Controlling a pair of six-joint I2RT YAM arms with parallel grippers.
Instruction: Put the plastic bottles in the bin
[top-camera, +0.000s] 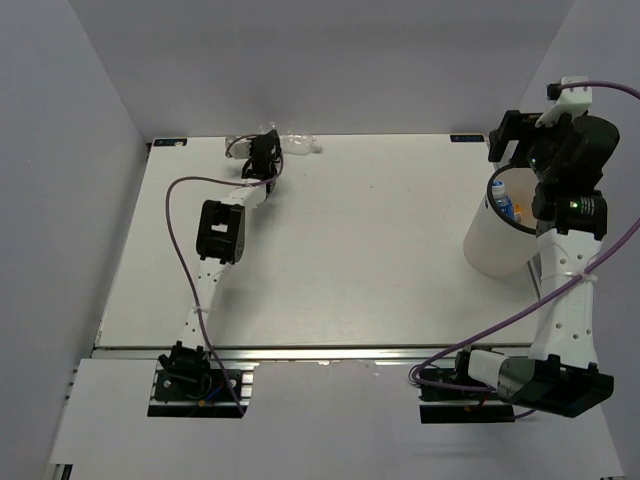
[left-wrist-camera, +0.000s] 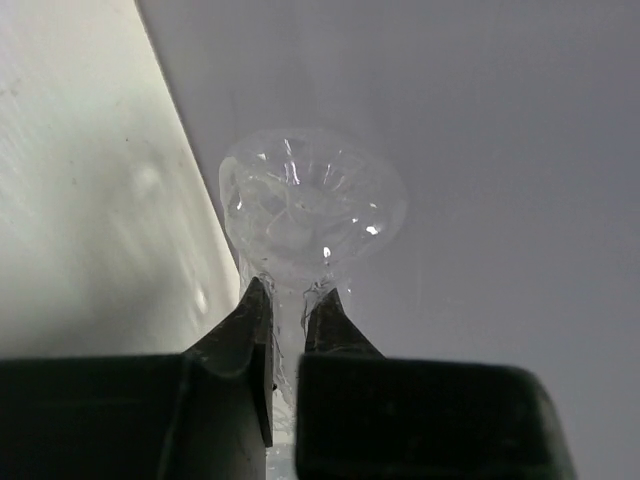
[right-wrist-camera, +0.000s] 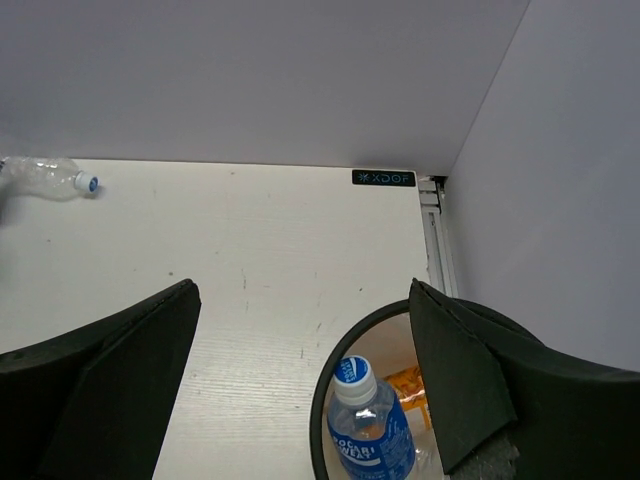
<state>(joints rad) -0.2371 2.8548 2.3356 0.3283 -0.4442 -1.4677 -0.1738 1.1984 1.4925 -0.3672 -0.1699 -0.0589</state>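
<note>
Left gripper (left-wrist-camera: 292, 290): clenched on a clear unlabelled bottle (left-wrist-camera: 312, 205), which lies at the far edge of the table (top-camera: 350, 250), about 11 o'clock in the top view, close to the back wall. Right gripper (right-wrist-camera: 301, 290): released, fingers spread wide and holding nothing, poised above the white bin (top-camera: 490, 245), which stands at about 3 o'clock near the table's right edge. Bin contents visible: one blue-labelled bottle (right-wrist-camera: 370, 435) with its cap up, and an orange bottle (right-wrist-camera: 408, 383), only partly seen, just beside it at its 1 o'clock.

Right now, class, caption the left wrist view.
Left gripper shut on a clear bottle beside the white table and grey wall.
</note>
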